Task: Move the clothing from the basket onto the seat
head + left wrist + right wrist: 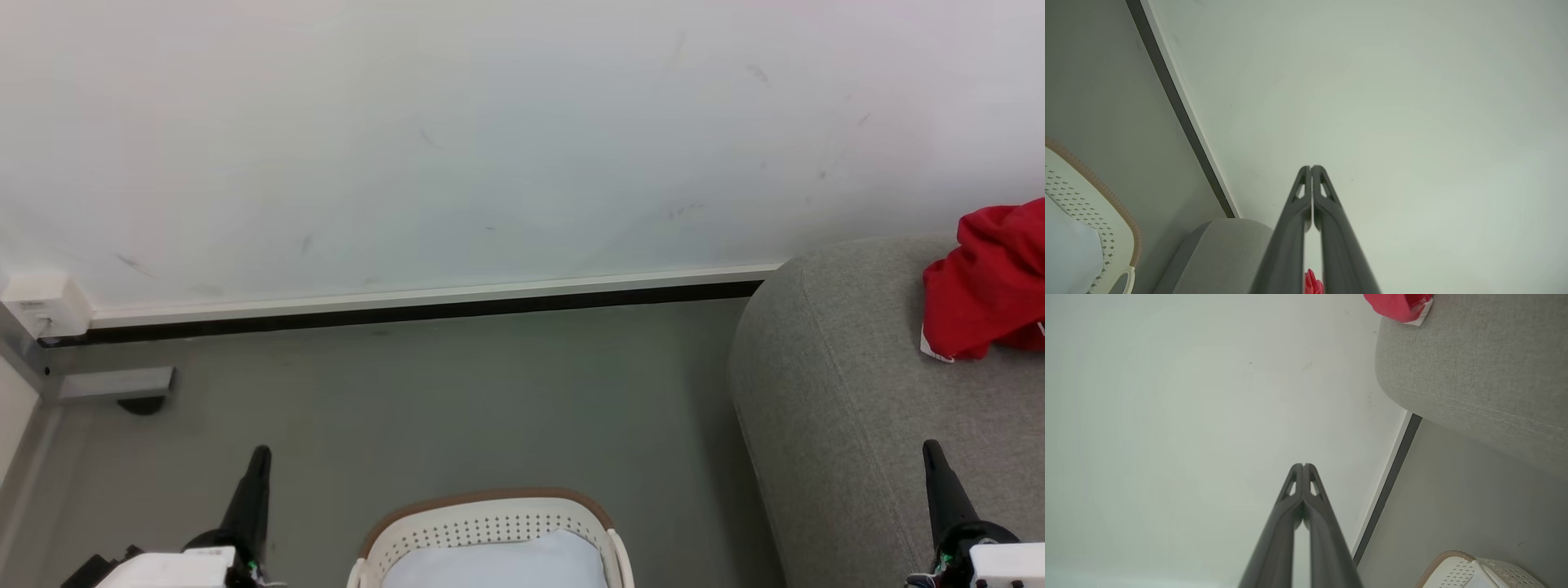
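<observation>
Two grippers, both mine, stand pinched shut on nothing.

In the head view, my left gripper (260, 454) rises at 7 o'clock and my right gripper (931, 448) at 5 o'clock. I judge they are set apart to flank the cream-white, brown-rimmed, perforated plastic basket (490, 499) at 6 o'clock. The part of it in sight holds a pale bluish-white cloth (498, 559). The crumpled red garment (984, 286) with white trim lies at 3 o'clock on the large light-grey woven seat (849, 367), so the job looks nearly done.

My left wrist view adds the closed fingertips against the white wall (1412, 102). A sliver of red, likely that garment, shows at 6 o'clock.

My right wrist view adds the seat's stitched seam at 3 o'clock, with the garment near the rounded edge at 1 o'clock.
</observation>
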Robot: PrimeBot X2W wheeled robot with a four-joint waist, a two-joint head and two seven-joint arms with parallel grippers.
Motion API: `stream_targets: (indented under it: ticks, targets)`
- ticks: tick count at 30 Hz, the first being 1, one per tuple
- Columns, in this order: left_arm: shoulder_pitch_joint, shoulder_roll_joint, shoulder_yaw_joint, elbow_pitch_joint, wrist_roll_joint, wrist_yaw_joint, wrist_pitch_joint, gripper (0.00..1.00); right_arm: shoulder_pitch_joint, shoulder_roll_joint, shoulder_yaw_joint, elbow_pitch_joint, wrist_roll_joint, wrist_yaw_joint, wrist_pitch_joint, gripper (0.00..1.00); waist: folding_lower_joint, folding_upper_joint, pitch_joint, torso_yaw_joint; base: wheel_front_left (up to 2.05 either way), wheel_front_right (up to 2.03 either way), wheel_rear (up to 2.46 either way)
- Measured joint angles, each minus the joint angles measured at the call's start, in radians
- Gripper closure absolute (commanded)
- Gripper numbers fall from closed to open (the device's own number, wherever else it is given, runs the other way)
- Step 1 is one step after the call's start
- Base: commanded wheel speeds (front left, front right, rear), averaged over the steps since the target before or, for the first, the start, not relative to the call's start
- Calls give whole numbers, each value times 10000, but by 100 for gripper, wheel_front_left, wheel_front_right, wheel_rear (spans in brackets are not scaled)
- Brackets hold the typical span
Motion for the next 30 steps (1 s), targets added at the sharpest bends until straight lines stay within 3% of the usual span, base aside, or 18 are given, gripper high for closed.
stream_targets:
  ticks: [14,30]
  targets:
    - [-149,-12,150,12,-853,-58,245,100,-58,-6,-94,-63,970,0,247,100,0,0,52,27,0,0,0]
    - [-154,-12,153,12,-861,-58,247,100,-63,-8,-96,-69,999,0,251,100,0,0,52,27,0,0,0]
